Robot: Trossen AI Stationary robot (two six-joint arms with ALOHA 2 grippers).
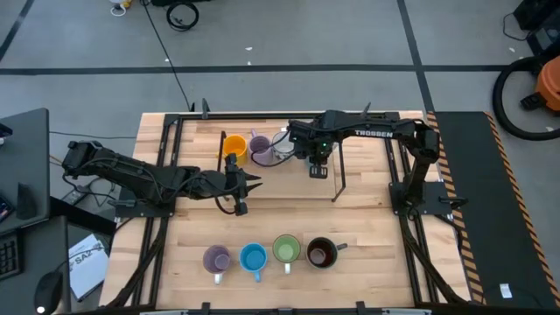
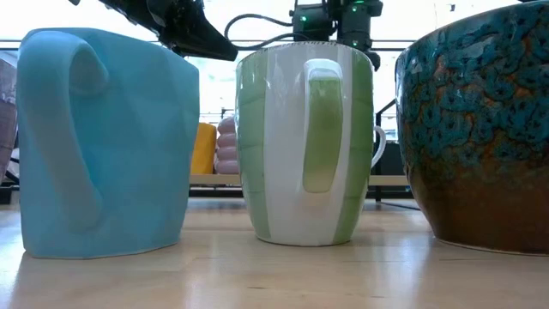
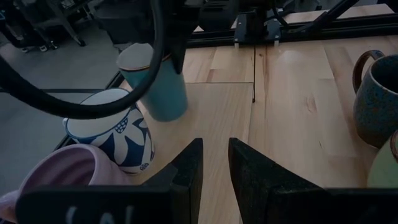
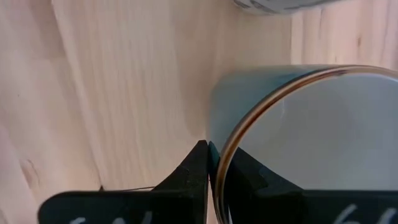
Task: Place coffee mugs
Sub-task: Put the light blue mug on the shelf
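Right hand (image 4: pixel 209 163) pinches the thin glazed wall of a pale white-blue mug (image 4: pixel 311 124) at the far group on the bench (image 1: pixel 367 236), one finger inside the rim, a grip suited to lifting it. Left hand (image 3: pixel 214 163), narrowly parted and empty, waits mid-bench; four smooth ceramic mugs (image 1: pixel 267 255) line the near edge.

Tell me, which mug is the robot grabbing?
The pale white-blue mug at the table's back. The right gripper pinches its rim, one finger inside, one outside. The orange mug and purple mug beside it stand untouched.
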